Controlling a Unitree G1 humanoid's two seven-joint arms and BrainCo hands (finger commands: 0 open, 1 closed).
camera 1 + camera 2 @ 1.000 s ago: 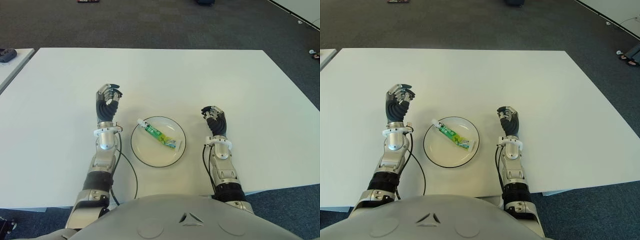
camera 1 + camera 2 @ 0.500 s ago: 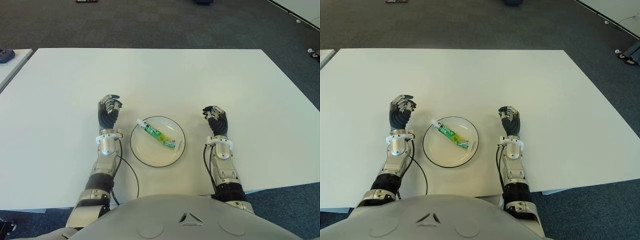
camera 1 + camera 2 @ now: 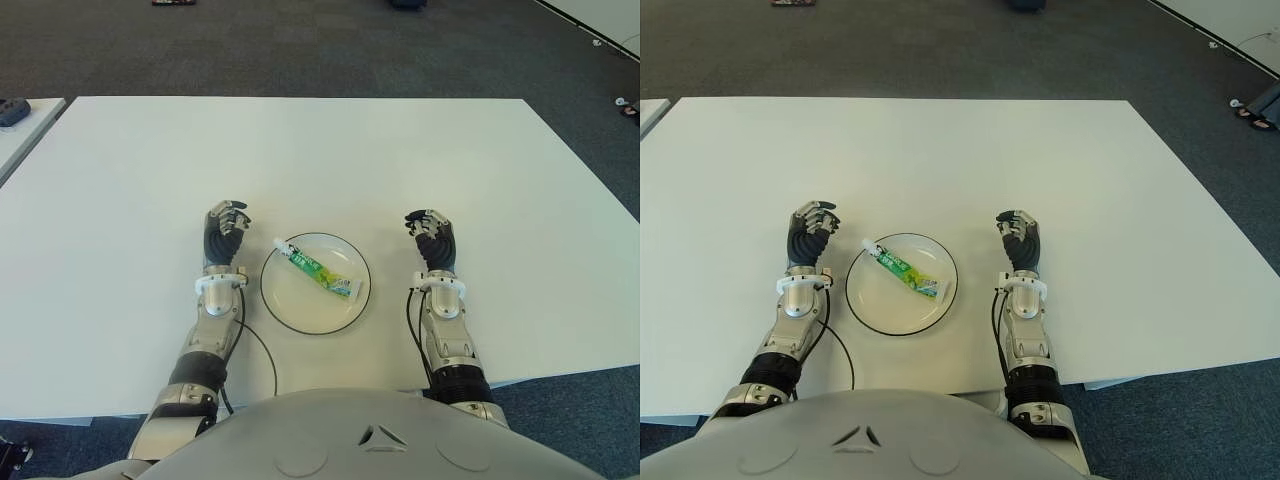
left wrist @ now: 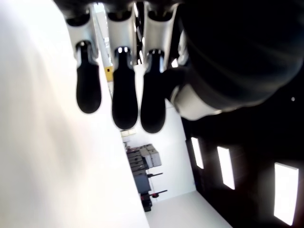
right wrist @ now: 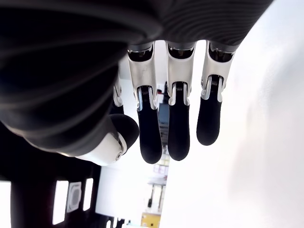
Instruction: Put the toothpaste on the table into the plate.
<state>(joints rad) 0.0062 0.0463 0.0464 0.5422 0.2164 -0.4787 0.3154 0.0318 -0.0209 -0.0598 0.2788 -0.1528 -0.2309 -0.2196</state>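
A green and white toothpaste tube (image 3: 318,269) lies slantwise inside the round white plate (image 3: 305,308), its cap towards the plate's far left rim. The plate sits near the front of the white table (image 3: 320,160). My left hand (image 3: 226,222) stands just left of the plate, apart from it and holding nothing. In the left wrist view its dark fingertips (image 4: 124,102) hang loosely with only the table beside them. My right hand (image 3: 431,232) stays right of the plate, its fingers (image 5: 176,128) relaxed in the same way and empty.
A second table's corner (image 3: 20,130) shows at the far left with a dark object (image 3: 12,108) on it. Dark carpet (image 3: 300,45) surrounds the table. A black cable (image 3: 268,360) loops beside my left forearm.
My left hand has come down closer to the table. The toothpaste, plate and right hand have stayed put.
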